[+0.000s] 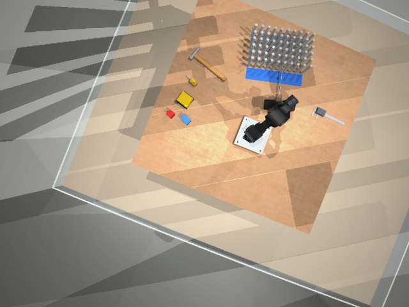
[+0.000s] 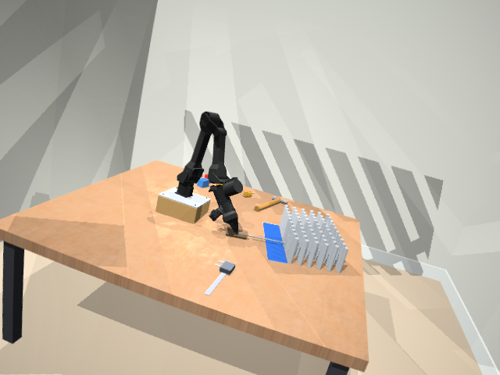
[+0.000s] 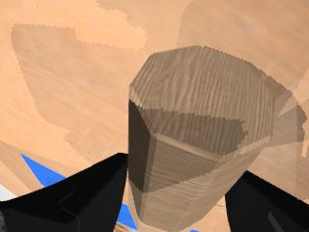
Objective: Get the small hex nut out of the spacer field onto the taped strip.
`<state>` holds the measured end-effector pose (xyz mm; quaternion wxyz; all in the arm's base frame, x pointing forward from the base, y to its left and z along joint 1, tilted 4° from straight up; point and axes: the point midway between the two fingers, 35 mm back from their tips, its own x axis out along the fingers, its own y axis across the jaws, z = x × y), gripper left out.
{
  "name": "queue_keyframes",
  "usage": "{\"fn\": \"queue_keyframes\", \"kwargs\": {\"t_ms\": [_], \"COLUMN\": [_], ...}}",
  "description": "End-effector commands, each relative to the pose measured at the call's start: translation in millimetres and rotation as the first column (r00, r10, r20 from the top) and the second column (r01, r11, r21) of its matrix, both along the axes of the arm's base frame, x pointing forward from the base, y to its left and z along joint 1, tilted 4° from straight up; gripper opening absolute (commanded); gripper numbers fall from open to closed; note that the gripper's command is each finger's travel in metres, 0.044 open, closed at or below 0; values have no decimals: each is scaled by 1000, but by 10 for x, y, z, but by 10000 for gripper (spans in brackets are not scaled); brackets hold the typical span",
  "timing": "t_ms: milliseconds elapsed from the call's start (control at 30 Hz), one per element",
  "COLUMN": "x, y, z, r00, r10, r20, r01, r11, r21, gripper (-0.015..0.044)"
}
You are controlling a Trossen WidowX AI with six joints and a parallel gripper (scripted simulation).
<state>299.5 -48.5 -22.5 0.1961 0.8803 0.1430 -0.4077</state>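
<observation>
My gripper (image 1: 278, 98) (image 2: 236, 233) (image 3: 178, 170) is shut on the wooden handle (image 2: 242, 235) (image 3: 203, 82) of a tool with a thin metal rod (image 1: 280, 84) (image 2: 260, 237). The handle is low over the table, in front of the strip. The rod crosses above the blue taped strip (image 1: 255, 73) (image 2: 275, 253) (image 3: 36, 170), and its far end reaches the front edge of the spacer field. The grey metal spacers (image 1: 252, 57) (image 2: 302, 250) stand upright in rows. I cannot make out the hex nut in any view. Whether the rod's tip touches a spacer cannot be told.
A hammer (image 1: 209, 67) (image 2: 268, 204), a small yellow-handled tool (image 1: 193, 82) (image 2: 247, 194), and yellow (image 1: 185, 99), red (image 1: 170, 114) and blue (image 1: 185, 119) blocks lie to one side. A grey caliper-like tool (image 1: 320, 112) (image 2: 227, 267) lies on the other. The arm's base block (image 2: 181, 209) is behind.
</observation>
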Motion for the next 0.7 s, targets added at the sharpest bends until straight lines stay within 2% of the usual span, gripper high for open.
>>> {"fn": "queue_keyframes", "kwargs": {"t_ms": [0,667], "x": [-35,-138], "y": [-16,-65], "z": [2,3], "r00": [1000,1000], "r10": [5,5], "r20": [3,3], "r01": [-5,-5], "r11": [1000,1000], "r21": [-2,-3], "gripper": [0,0]}}
